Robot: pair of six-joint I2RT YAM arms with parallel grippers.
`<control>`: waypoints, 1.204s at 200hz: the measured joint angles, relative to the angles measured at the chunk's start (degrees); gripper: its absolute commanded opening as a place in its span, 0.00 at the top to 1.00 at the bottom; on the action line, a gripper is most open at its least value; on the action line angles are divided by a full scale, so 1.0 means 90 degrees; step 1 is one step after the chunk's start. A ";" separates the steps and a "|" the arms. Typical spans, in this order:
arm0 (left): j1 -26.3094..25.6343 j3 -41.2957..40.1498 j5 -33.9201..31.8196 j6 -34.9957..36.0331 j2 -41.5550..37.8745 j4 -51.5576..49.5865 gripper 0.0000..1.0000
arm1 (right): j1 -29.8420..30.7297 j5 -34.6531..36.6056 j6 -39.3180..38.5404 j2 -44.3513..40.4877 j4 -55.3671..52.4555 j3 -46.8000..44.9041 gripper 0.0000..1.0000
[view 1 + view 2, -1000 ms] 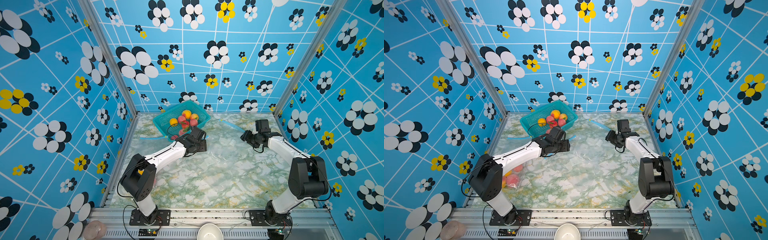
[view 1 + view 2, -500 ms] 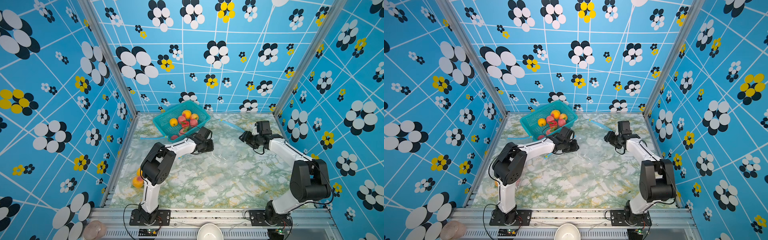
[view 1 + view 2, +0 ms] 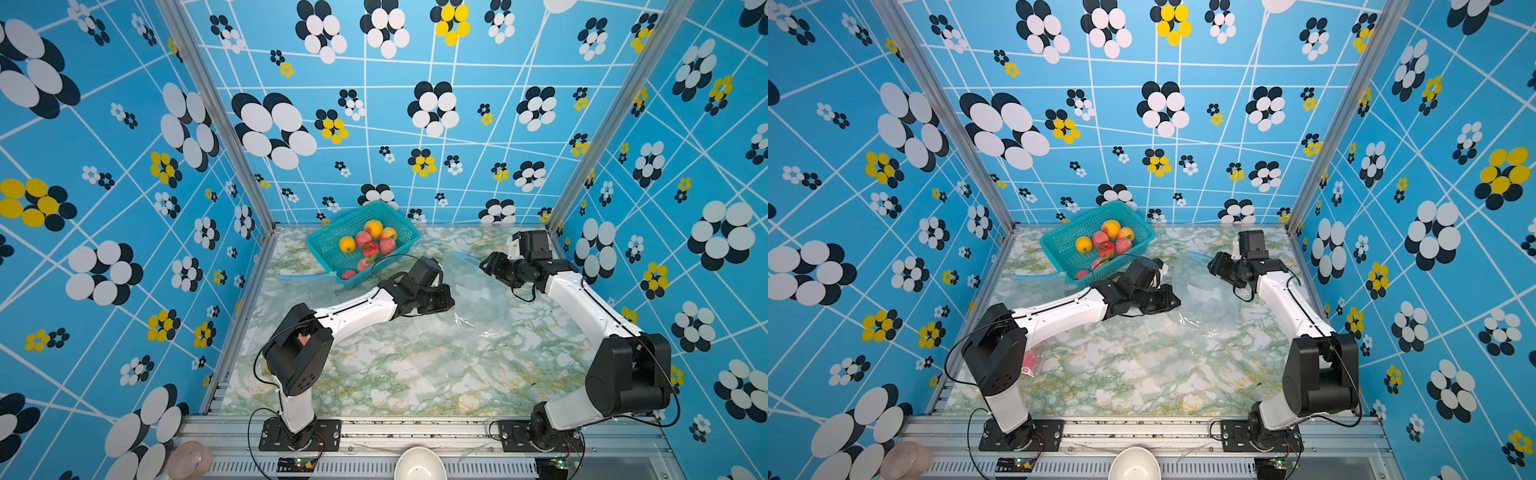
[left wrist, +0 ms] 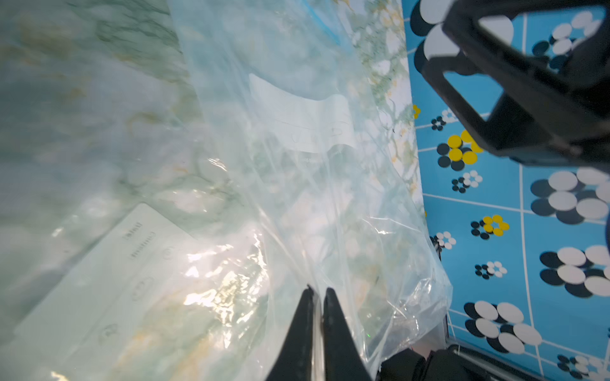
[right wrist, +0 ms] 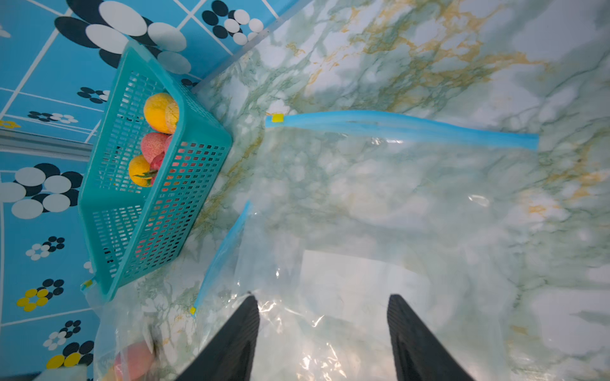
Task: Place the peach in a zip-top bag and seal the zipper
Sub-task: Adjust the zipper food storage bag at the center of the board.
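Several peaches point(image 3: 364, 239) point(image 3: 1100, 239) lie with oranges in a teal basket point(image 3: 322, 259) point(image 3: 1057, 253) at the back of the table. A clear zip-top bag point(image 3: 478, 303) point(image 3: 1206, 309) point(image 5: 379, 198) lies flat to the right of it, its blue zipper point(image 5: 396, 127) toward the back wall. My left gripper point(image 3: 448, 297) point(image 3: 1174, 300) point(image 4: 318, 292) is at the bag's left edge, shut on a fold of its clear film point(image 4: 297, 165). My right gripper point(image 3: 485, 266) point(image 3: 1213, 266) point(image 5: 321, 300) hovers open over the bag's far right part, holding nothing.
A second bag's blue zipper point(image 3: 303, 275) point(image 5: 224, 254) lies beside the basket's front. Another bag with a peach inside point(image 3: 1030, 359) point(image 5: 135, 359) sits near the left arm's base. A white bowl point(image 3: 417, 463) stands below the front rail.
My left arm swung right from the basket's front to the bag, and its gripper closed on the film. The right arm shifted only slightly and stayed open.
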 measured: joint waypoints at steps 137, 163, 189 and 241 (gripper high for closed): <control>-0.1122 0.0461 -0.0930 0.0991 -0.0068 -0.1134 0.36 | 0.0755 0.1151 -0.0794 0.0257 -0.1180 0.0061 0.43; -0.0755 0.0459 -0.1268 0.1241 -0.0296 -0.1428 0.36 | 0.1134 0.1632 -0.1010 0.0692 -0.1328 0.0046 0.44; -0.0403 0.0457 -0.1615 0.1503 -0.0551 -0.1749 0.37 | 0.1188 0.2023 -0.1124 0.1132 -0.1304 0.0007 0.46; 0.0002 0.0070 -0.1996 0.1719 -0.0901 -0.2018 0.36 | 0.1639 0.2805 -0.1365 0.2300 -0.1367 0.0765 0.47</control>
